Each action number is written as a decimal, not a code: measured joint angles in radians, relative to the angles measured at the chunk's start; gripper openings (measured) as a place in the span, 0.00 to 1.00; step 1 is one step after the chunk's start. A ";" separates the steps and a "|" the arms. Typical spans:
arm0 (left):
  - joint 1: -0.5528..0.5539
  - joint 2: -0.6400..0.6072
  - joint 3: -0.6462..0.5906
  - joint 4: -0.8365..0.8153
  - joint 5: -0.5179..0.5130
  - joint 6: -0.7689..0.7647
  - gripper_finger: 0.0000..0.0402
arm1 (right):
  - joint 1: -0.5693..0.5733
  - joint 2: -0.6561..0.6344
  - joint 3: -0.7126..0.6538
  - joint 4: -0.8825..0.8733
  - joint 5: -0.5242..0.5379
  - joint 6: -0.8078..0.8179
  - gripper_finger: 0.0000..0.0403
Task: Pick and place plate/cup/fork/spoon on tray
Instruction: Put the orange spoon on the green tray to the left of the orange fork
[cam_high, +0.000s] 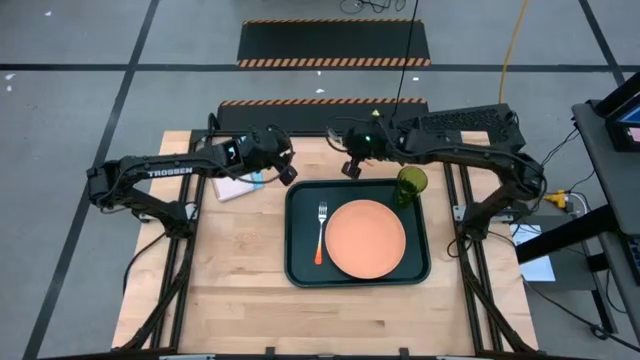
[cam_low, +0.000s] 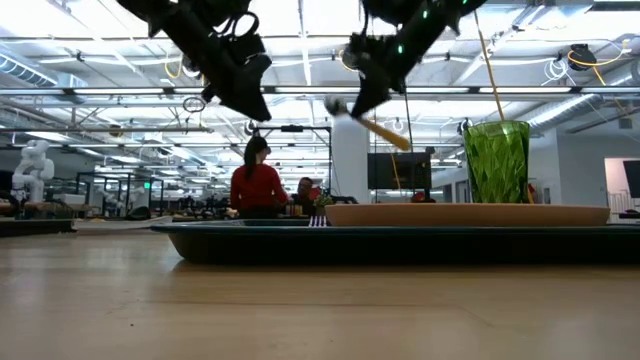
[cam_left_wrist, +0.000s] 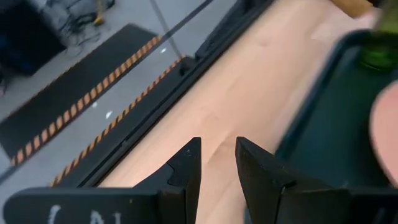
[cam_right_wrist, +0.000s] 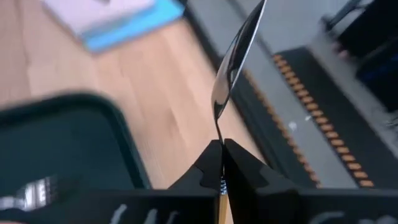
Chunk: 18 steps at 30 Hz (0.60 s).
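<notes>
One spoon pinched by its handle in the closed right tool, raised off the bench just past the tray's far edge, bowl tilted up. Three things already on the tray: plate in the middle, fork beside it, cup at the far corner. Left tool slightly parted, holding nothing, hovering near the tray's other far corner, by a blue and white notebook.
</notes>
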 joint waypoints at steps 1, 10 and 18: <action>-0.014 0.000 0.000 0.005 -0.001 0.014 0.26 | 0.022 -0.013 0.000 0.013 0.035 0.015 0.00; -0.197 0.003 0.000 0.133 -0.033 0.117 0.29 | 0.219 -0.029 0.001 0.167 0.120 0.022 0.00; -0.372 0.004 0.000 0.133 -0.217 0.091 0.53 | 0.304 -0.031 -0.014 0.296 0.173 0.002 0.00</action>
